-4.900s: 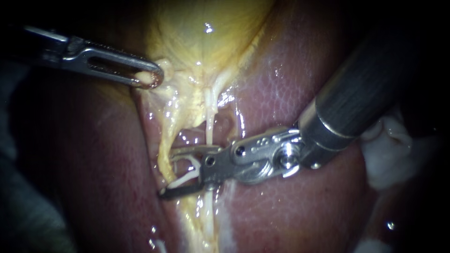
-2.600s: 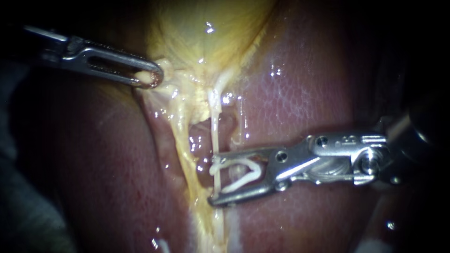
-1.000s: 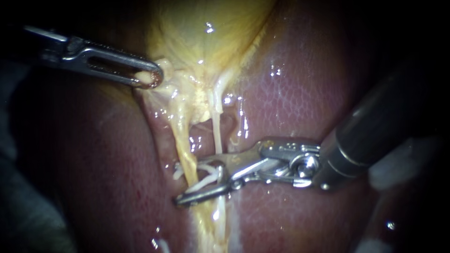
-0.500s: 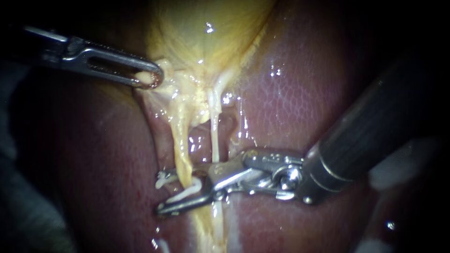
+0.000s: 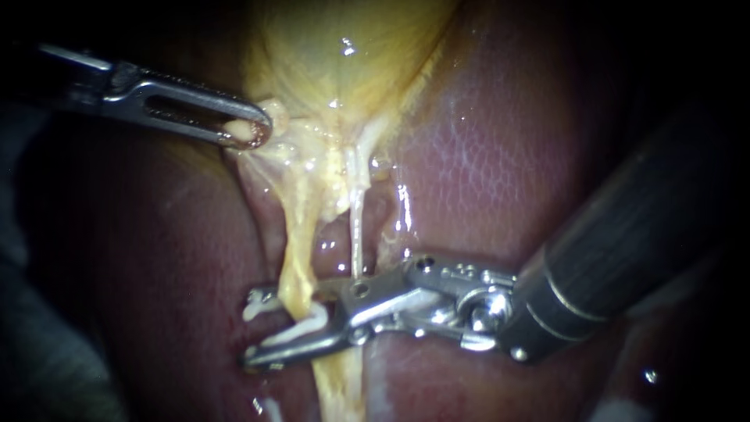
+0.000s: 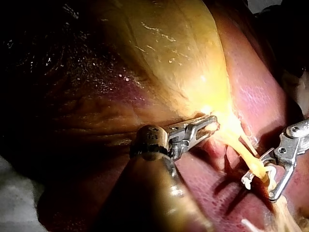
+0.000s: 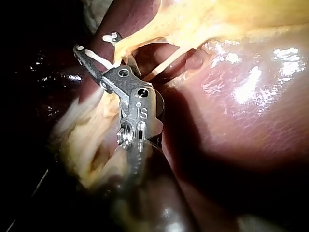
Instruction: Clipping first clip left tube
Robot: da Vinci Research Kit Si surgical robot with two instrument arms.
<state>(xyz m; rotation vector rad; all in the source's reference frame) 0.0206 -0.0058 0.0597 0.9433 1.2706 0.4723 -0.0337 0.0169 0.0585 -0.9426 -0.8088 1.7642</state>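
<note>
1. Up close, the yellow gallbladder (image 5: 344, 47) lies over the dark red, wet liver (image 5: 484, 156).
2. Two strands run down from the gallbladder's narrow end. The left tube (image 5: 295, 262) is thicker and yellow, and the right tube (image 5: 356, 227) is thin and pale.
3. The left instrument (image 5: 251, 131) reaches in from the left. Its slotted jaws are pinched on a small nub of pale tissue at the gallbladder's neck, and a thin sheet of tissue fans out taut from that point.
4. The left wrist view shows that same left instrument (image 6: 210, 124) clamped on the yellow tissue where the gallbladder narrows.
5. The right instrument (image 5: 248, 328) comes in from the right on a dark shaft. Its jaws stand apart and carry a white clip (image 5: 301, 327) seated against both of them.
6. The clip is V-shaped and not closed. The left tube passes between its two legs, so the clip straddles the tube low down, well below the gallbladder's neck.
7. The right tube runs down to the upper jaw near its hinge and is lost behind the metal.
8. From the right wrist view, the right instrument (image 7: 94, 46) has the clip (image 7: 99, 59) across the yellow tube (image 7: 140, 46), with liver beside it.
</note>
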